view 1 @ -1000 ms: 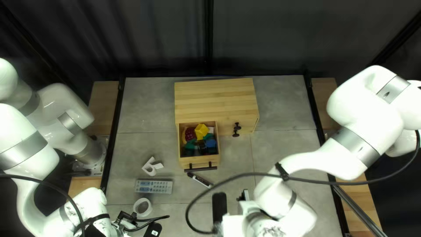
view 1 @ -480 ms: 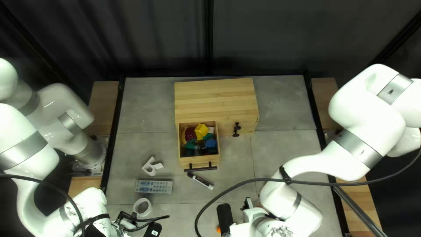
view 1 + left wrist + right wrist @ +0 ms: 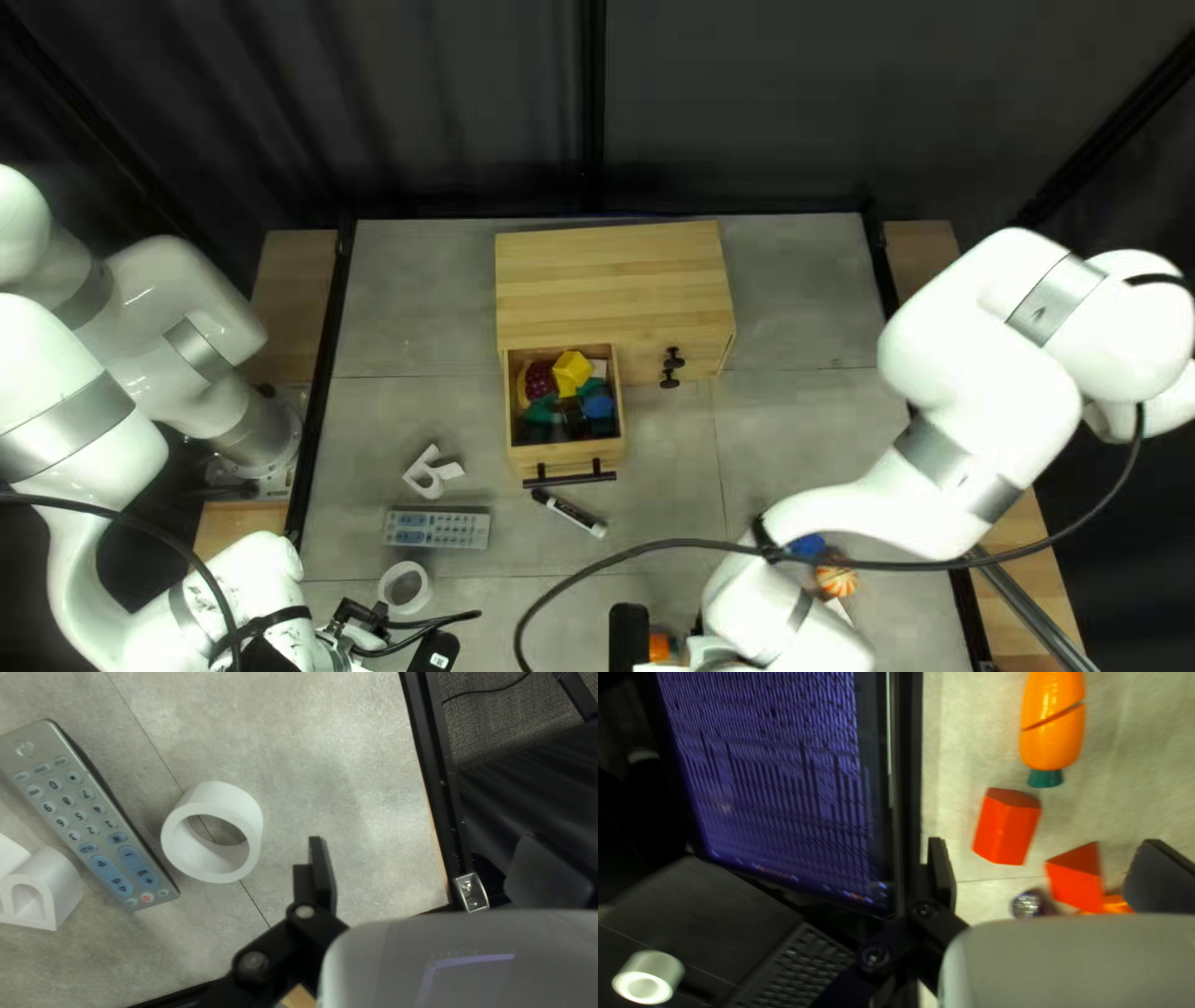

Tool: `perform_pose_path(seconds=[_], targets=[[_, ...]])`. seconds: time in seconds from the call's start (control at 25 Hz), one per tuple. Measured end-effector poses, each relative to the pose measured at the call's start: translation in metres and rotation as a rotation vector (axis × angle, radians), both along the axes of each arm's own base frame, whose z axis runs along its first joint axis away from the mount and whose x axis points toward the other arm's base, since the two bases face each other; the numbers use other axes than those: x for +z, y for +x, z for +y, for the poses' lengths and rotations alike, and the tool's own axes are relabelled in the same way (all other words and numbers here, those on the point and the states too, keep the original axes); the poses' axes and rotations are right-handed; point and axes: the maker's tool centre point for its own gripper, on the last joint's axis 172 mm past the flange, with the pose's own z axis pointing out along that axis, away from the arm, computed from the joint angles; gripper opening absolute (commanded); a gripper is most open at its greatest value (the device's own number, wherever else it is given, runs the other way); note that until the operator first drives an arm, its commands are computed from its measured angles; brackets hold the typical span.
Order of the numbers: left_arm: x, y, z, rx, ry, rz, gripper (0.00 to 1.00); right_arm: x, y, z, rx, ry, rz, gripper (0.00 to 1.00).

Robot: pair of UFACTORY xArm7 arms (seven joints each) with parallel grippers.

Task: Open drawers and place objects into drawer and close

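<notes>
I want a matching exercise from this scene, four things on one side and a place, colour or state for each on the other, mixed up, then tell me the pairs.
Column one
1. Marker
2. White ring
3. Toy carrot
4. Wooden drawer

Column two
A. Pulled open, with coloured objects inside
B. Beside the remote control
C. On the table, by the black handle
D. Orange, with a green end

Right pairs
1 and C
2 and B
3 and D
4 and A
</notes>
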Motion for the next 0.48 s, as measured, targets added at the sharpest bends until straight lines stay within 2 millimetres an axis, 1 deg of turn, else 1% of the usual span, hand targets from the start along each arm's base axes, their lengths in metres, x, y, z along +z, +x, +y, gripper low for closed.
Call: perform_pose_path(seconds=[0.2, 0.48], targets=[[0.000, 0.000, 0.000, 0.000, 0.000, 0.000, 1.00, -0.016, -0.007, -0.010, -0.080, 0.004, 0.005, 1.00], [0.000, 0.000, 0.000, 0.000, 0.000, 0.000, 1.00, -0.028, -0.010, -0.020, -0.102, 0.008, -0.009, 1.00]])
